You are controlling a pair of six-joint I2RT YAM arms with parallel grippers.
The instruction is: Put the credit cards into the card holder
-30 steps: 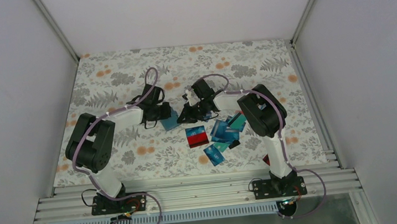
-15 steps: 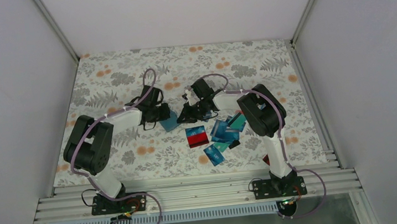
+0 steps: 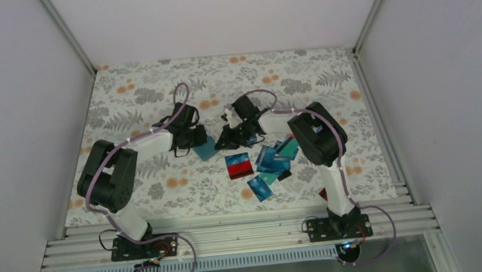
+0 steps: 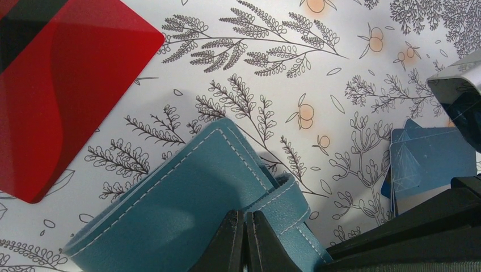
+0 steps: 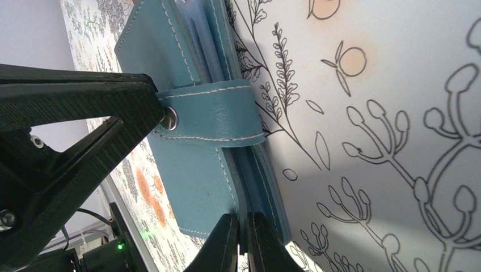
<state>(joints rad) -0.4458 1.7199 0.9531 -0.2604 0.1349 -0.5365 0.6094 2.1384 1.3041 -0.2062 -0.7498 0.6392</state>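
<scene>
Toward the near edge, right of centre: we list the credit cards [image 3: 271, 163], strewn loose on the tabletop [image 3: 146, 98], with a red card [image 3: 239, 167] among them.

Mid-tabletop, just beyond: we list the card holder [image 3: 207, 148], lying between both grippers. The left gripper [image 3: 196, 141] is clenched on it at the snap strap. The right gripper [image 3: 224, 140] is clenched on its opposite edge.

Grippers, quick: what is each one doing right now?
Left gripper: closed, pinching the teal card holder beside its strap.
Right gripper: closed, pinching an edge of the same card holder.
</scene>
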